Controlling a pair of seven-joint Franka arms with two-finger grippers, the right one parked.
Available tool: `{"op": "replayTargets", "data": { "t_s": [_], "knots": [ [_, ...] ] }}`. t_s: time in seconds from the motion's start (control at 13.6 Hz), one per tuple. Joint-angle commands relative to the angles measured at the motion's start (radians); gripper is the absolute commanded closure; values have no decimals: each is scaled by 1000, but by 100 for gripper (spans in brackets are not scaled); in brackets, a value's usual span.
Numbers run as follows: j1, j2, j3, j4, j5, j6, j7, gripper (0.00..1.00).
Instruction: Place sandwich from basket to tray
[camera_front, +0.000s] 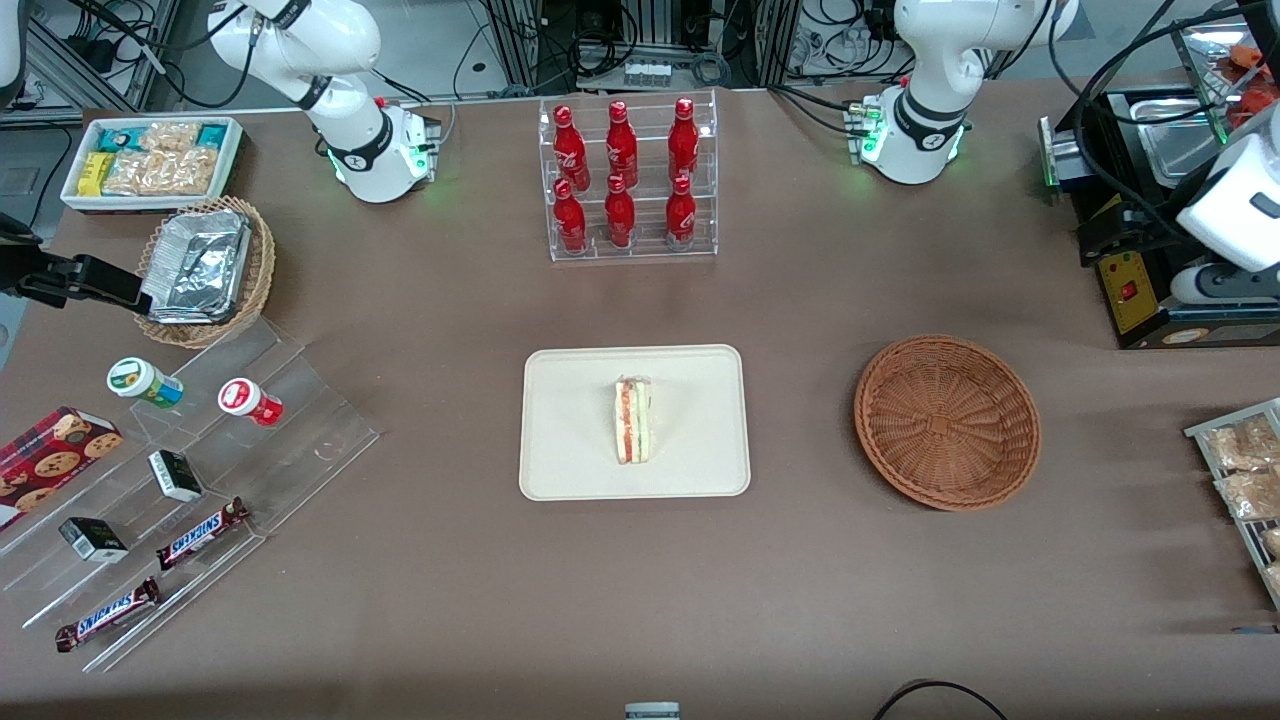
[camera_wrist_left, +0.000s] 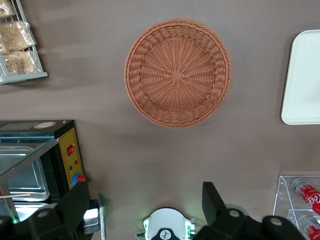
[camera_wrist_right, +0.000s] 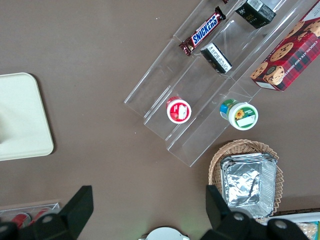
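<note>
Chocolate bars in brown wrappers (camera_front: 150, 573) lie nearest the front camera, on a clear stepped acrylic stand (camera_front: 300, 400) toward the parked arm's end of the brown tabletop (camera_front: 420, 580). Farther in, at mid-table, sits the flat cream-white rectangular tray (camera_front: 570, 440) with rounded corners and a low rim. On it rests the small triangular sandwich of pale bread (camera_front: 633, 420), its red and green filling layers showing along the cut edge. Beside the tray, toward the working arm's end, lies the round, shallow, reddish-brown woven wicker basket (camera_front: 947, 421) (nothing inside it, the weave spiralling to a small square centre). Farther still stands a clear acrylic rack of red bottles (camera_front: 625, 175). The left arm's gripper (camera_wrist_left: 145, 210) hangs high above the tabletop, over the stretch between basket and arm base, jaws spread apart and holding nothing, well apart from the sandwich.
</note>
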Motion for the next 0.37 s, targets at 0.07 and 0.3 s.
{"op": "replayTargets", "data": {
  "t_s": [0.07,0.3],
  "knots": [
    [3,0,4,-19,-13,4,14,0],
    [23,3,-1,-7,-15,2,17,0]
  ]
}}
